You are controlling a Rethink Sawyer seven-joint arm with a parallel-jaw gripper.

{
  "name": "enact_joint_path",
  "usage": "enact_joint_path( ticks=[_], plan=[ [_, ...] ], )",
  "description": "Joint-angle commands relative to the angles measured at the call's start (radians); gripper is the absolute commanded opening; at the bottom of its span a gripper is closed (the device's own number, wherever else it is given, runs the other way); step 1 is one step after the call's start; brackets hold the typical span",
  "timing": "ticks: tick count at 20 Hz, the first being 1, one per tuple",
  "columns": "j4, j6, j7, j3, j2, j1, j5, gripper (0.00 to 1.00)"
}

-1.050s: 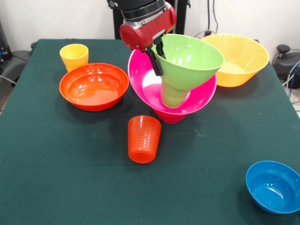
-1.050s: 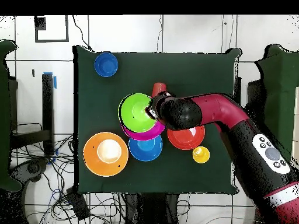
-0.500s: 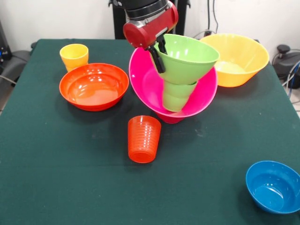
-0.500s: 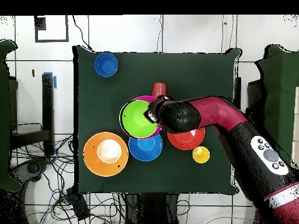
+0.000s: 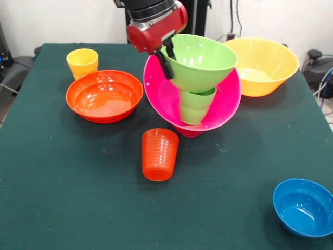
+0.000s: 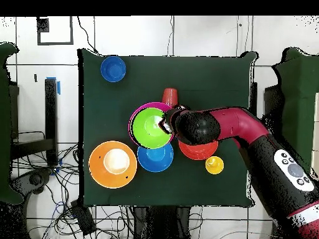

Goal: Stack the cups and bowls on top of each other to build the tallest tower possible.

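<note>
My gripper [image 5: 167, 56] is shut on the near-left rim of the lime green bowl [image 5: 200, 62], one finger inside and one outside. The bowl hangs slightly tilted over the light green cup [image 5: 195, 107], its base at the cup's mouth. That cup stands inside the large pink bowl [image 5: 166, 96], which tilts on a small magenta base [image 5: 187, 130]; together they form the tower. From overhead, the gripper [image 6: 166, 124] is at the right edge of the lime bowl [image 6: 149, 127], which covers most of the pink bowl [image 6: 138, 112]. The ribbed orange-red cup [image 5: 159, 154] stands alone in front.
A wide red-orange bowl [image 5: 104, 95] and a yellow cup [image 5: 82, 62] sit at the left, and a yellow-orange bowl [image 5: 263, 65] at the back right. A small dark blue bowl [image 5: 303, 207] is at the front right. Overhead, a medium blue bowl [image 6: 155, 157] lies beside the tower.
The gripper has lowered the lime green bowl and shifted it slightly left in the front view. The bowl sits more level, and more of the light green cup shows beneath it.
</note>
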Motion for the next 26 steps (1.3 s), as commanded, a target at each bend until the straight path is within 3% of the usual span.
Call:
enact_joint_path(
  ticks=[1,22,23,26],
  plan=[
    [0.040,-0.021,-0.001,-0.033,0.055,-0.002,-0.006,0.00],
    [0.076,-0.128,0.068,-0.063,0.027,0.024,-0.037,0.00],
    [0.075,-0.137,0.074,-0.072,0.020,0.030,-0.036,1.00],
    [0.067,-0.126,0.069,-0.071,0.023,0.035,-0.028,1.00]
  ],
)
